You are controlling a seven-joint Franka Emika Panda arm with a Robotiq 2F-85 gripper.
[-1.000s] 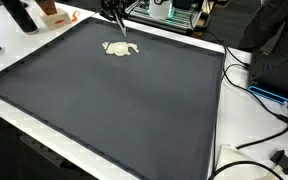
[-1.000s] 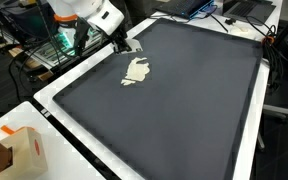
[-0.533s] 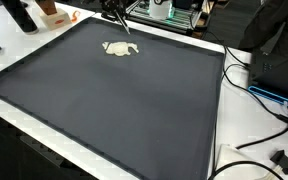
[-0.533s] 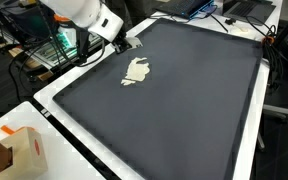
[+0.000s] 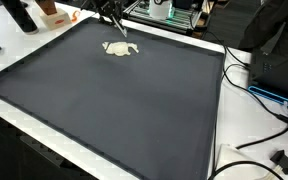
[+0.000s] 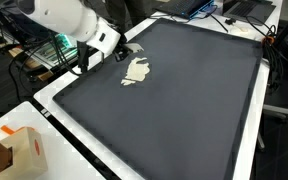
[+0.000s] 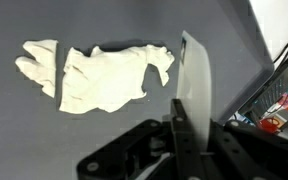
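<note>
Dough: a flattened piece of pale dough, cut in two, lies on the dark mat (image 5: 114,100), close to the mat's edge in both exterior views (image 5: 118,48) (image 6: 136,72).
Long axis: in the wrist view it runs from 9 to 3 o'clock, with the larger piece at 3. In an exterior view (image 6: 136,72) it slants from about 7 to 1 o'clock.
Gripper: the gripper (image 6: 128,49) hangs just past the dough's end, at about 11 o'clock from it, and is apart from it. The wrist view shows a pale scraper blade held in the black fingers, at 3 o'clock from the dough, so the gripper stands nearly closed.
Surface: a dark grey mat covers a white desk (image 5: 224,120).
Room: black cables (image 5: 259,143) trail off the desk at 3 o'clock, and a black adapter (image 5: 281,158) lies near them.
Writing: an orange-and-white box (image 6: 24,150) sits at 7 o'clock, its print too blurred to read.
</note>
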